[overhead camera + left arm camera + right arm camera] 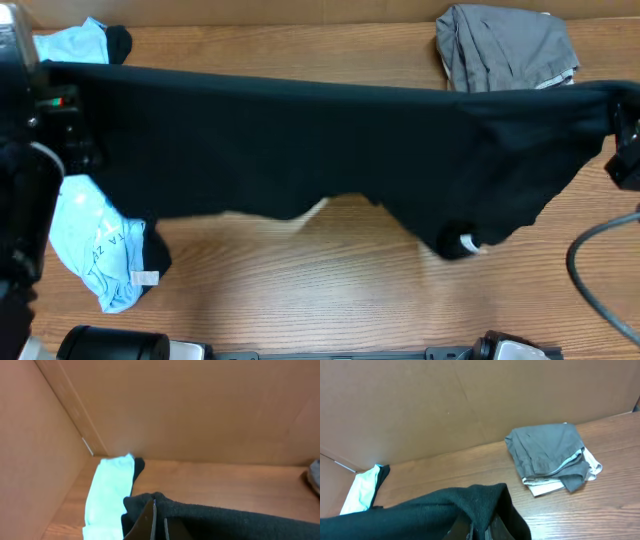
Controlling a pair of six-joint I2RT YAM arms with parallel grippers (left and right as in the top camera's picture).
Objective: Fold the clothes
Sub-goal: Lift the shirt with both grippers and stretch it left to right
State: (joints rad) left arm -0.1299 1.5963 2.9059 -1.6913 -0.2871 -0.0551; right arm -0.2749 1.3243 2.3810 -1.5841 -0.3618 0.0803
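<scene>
The black garment [330, 150]: soft matt cloth, slightly fuzzy, w/ a small white tag [468, 242]. The grey garment [547, 452]: thin, smooth matt fabric. The light blue garment [95, 240]: smooth cloth, printed. My counter [300, 300]: smooth wood grain, faint sheen. The back wall [200, 405]: matt brown cardboard, I'd say.
</scene>
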